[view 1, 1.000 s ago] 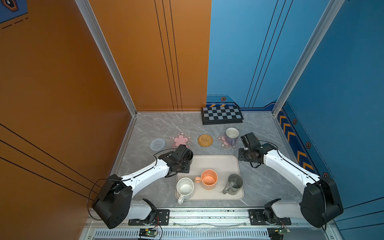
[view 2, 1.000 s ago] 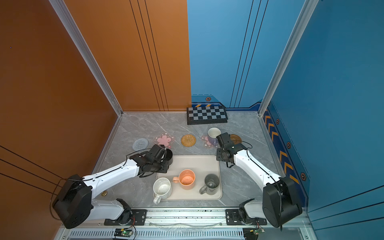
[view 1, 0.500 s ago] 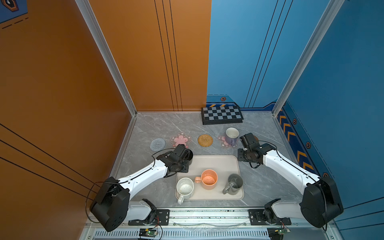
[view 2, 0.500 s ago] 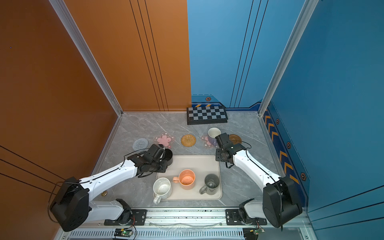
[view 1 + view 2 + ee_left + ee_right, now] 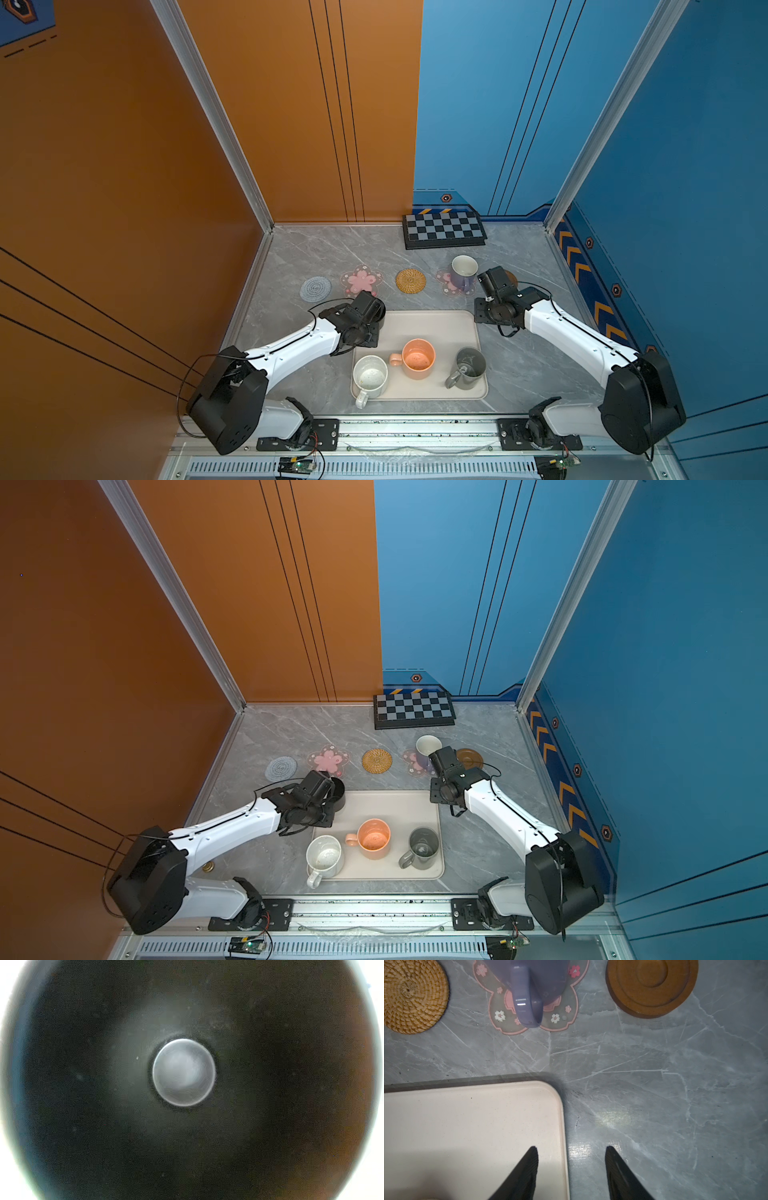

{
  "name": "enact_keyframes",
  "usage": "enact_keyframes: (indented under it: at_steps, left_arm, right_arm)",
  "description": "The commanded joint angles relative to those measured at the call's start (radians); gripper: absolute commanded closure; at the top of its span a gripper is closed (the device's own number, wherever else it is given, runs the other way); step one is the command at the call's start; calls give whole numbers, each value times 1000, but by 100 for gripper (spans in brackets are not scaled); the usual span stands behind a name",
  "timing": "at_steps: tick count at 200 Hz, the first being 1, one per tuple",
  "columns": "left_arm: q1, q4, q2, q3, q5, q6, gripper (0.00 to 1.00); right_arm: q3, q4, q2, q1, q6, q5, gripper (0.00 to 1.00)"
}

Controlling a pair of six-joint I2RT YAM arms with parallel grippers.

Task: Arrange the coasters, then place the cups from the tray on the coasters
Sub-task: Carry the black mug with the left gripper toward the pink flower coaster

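counter (image 5: 316, 249): grey marble, carried everything. tray (image 5: 432, 328) lay on its near half, between my two arms.

black cup (image 5: 340, 796) stood upright at the tray's far left corner, directly under my left tool (image 5: 330, 791). the left wrist view looked straight down the cup's bore to its pale round floor, so cup axis and tool axis were close to in line. handle not seen.

speckled white cup (image 5: 370, 376), peach cup (image 5: 417, 359) and grey cup (image 5: 469, 368) stood along the tray's near edge. lavender cup (image 5: 463, 272) was already off the tray, on a pink flower coaster (image 5: 564, 1014).

free coasters ran in a row beyond the tray: knitted coaster (image 5: 316, 289), second flower coaster (image 5: 361, 280), straw coaster (image 5: 410, 281), wooden coaster (image 5: 469, 758). the second flower coaster lay just beyond the black cup, away from me. i judged it the nearest landing spot, and the left arm clearly the nearer one.

left tool: could not tell whether spread or pinching the rim, as no finger showed in any view. right tool (image 5: 571, 1149): spread, nothing between its fingers (image 5: 527, 1167), straddling the tray's right rim near the far corner.
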Motion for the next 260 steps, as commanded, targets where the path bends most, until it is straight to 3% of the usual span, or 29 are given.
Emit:
enact_keyframes:
  at_steps: [1, 28, 173, 206, 260]
  left_arm:
    - [-8, -21, 7, 25, -34, 1, 84]
    - [-14, -23, 3, 22, -30, 12, 100]
    - [-31, -92, -75, 110, -122, 103, 100]
    - [-3, -122, -62, 165, -161, 121, 100]
    - [80, -123, -19, 242, -125, 123, 100]
  right_arm:
    - [16, 8, 15, 7, -20, 35, 48]
    - [14, 13, 14, 8, -23, 34, 48]
    - [-25, 34, -90, 6, -48, 52, 48]
    - [-37, 36, -114, 2, -48, 52, 48]
    - [-32, 34, -158, -17, -52, 43, 47]
